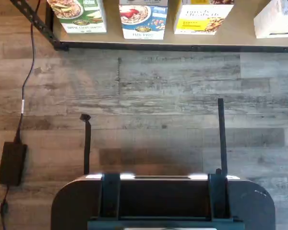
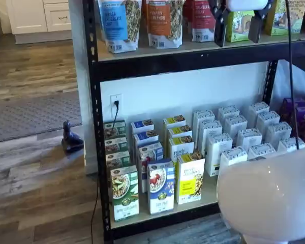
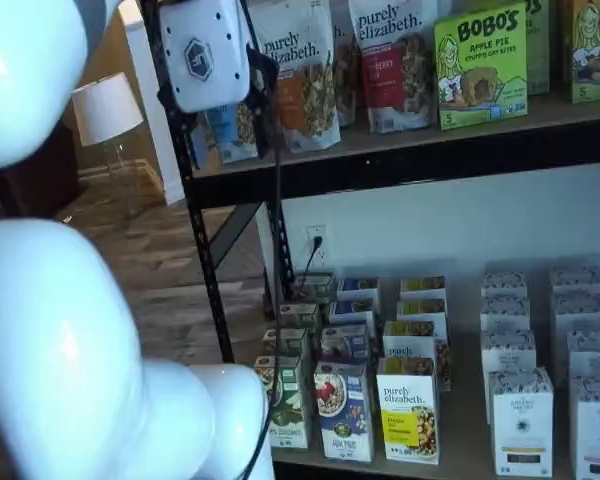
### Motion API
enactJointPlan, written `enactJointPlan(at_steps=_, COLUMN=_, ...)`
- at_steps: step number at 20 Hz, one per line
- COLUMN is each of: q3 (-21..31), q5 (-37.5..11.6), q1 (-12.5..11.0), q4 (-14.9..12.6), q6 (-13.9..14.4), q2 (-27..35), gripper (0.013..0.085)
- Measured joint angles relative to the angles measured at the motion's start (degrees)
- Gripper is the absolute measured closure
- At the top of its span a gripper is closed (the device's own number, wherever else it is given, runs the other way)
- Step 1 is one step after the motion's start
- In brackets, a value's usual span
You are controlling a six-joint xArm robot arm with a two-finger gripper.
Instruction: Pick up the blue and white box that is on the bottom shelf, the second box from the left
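The blue and white box (image 2: pixel 160 186) stands upright at the front of the bottom shelf (image 2: pixel 165 213), between a green carton and a yellow one. It also shows in a shelf view (image 3: pixel 343 410) and in the wrist view (image 1: pixel 143 19). Rows of the same box stand behind it. My gripper (image 2: pixel 237 38) hangs high up in front of the upper shelf, far above the box and to its right. A plain gap shows between its two black fingers (image 2: pixel 219 25), and nothing is in them. In a shelf view only its white body (image 3: pixel 205 50) shows clearly.
A green carton (image 2: pixel 124 192) and a yellow carton (image 2: pixel 190 178) flank the box. White cartons (image 2: pixel 234 137) fill the shelf's right side. Granola bags (image 2: pixel 162 20) stand on the upper shelf. The arm's white body (image 2: pixel 269 198) hides the lower right. A black adapter (image 1: pixel 12 163) lies on the wood floor.
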Motion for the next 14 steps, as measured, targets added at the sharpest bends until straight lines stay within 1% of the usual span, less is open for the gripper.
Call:
enactJointPlan(at_steps=5, q3=2.5, q5=-3.3, q1=0.1, q4=0.5, q6=0.3, q2=-0.8, gripper=0.013)
enactJointPlan(at_steps=8, q3=4.3, q5=-5.2, q1=-0.5, q4=1.5, q6=0.0, q2=-1.0, gripper=0.013)
enactJointPlan(at_steps=12, q3=7.3, q5=-7.8, q1=0.0, q4=1.1, q6=0.3, q2=-0.9, gripper=0.013)
enactJointPlan(at_steps=14, q3=9.0, q5=-9.7, q1=0.8, q4=0.2, q6=0.8, q2=-1.1, gripper=0.013)
